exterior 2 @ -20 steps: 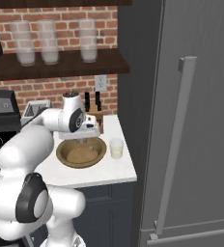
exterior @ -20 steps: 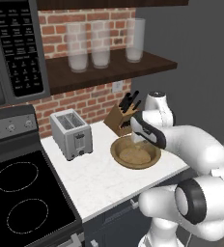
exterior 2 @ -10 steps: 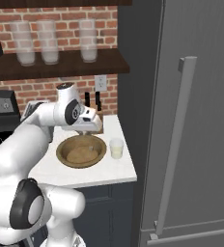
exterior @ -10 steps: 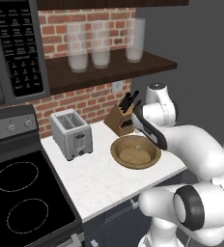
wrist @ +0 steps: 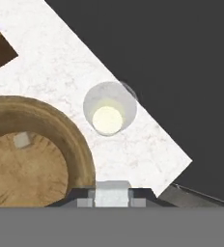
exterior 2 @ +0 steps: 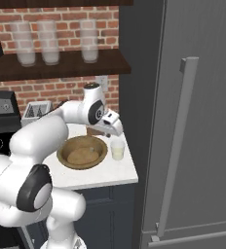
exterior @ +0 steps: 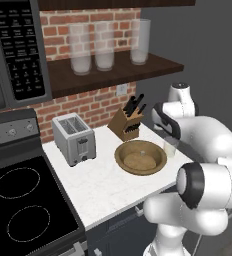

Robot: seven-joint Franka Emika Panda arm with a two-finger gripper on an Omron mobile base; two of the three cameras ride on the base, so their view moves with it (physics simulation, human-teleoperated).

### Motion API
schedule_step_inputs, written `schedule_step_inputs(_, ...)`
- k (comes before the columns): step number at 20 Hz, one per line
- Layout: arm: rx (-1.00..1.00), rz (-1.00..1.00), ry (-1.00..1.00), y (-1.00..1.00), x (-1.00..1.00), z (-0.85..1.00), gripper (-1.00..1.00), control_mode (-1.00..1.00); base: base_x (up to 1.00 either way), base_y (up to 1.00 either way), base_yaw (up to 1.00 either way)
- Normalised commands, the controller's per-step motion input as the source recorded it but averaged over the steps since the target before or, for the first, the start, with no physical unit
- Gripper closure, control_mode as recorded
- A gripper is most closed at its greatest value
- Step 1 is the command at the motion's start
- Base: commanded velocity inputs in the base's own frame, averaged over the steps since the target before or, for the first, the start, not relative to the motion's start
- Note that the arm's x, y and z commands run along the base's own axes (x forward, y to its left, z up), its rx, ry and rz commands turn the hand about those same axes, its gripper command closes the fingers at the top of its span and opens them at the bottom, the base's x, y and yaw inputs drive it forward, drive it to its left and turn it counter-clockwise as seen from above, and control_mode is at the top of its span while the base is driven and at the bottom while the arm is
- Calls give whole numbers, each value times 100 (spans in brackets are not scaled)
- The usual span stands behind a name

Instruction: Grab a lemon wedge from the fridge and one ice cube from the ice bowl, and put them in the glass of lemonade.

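The gripper point(wrist: 112, 197) is hanging over the counter point(wrist: 61, 58) near the glass point(wrist: 109, 114), its fingertips pinching a pale ice cube point(wrist: 112, 195) between them at the bottom of the hand view. From the right base view the hand point(exterior 2: 112, 125) is sitting just above and a touch behind the glass point(exterior 2: 117, 150), which is standing at the counter's right end, close beside the bowl point(exterior 2: 82, 151). The left base view is showing the same glass point(exterior: 170, 147) tucked under the arm, next to the bowl point(exterior: 140, 157).

Another cube point(wrist: 21, 140) is lying in the bowl point(wrist: 80, 144). The fridge point(exterior 2: 193, 121) is standing shut on the right, so the lemon wedge looks like a job not yet done.

Now the drop, as I judge it: the glass mouth is small and sits off the fingers' line in the hand view, so the hand needs centring right over the yellow liquid before letting go. Coming down close to the rim would be wise, since a cube released from high up could bounce off the rim or splash. Nudging the glass is the risk; it is standing near the counter's edge.
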Motion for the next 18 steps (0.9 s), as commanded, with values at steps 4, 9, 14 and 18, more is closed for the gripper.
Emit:
schedule_step_inputs(4, 5, -16, 0, -51, 21, 0, 100, -100, 0, 0, 0)
schedule_step_inputs(9, 0, -1, 0, 0, 12, -7, 100, -100, 0, 0, 0)
schedule_step_inputs(14, 0, 0, 4, 0, 14, -24, 100, -100, 0, 0, 0)
schedule_step_inputs(18, 0, 0, 3, 0, 8, -13, 100, -100, 0, 0, 0)
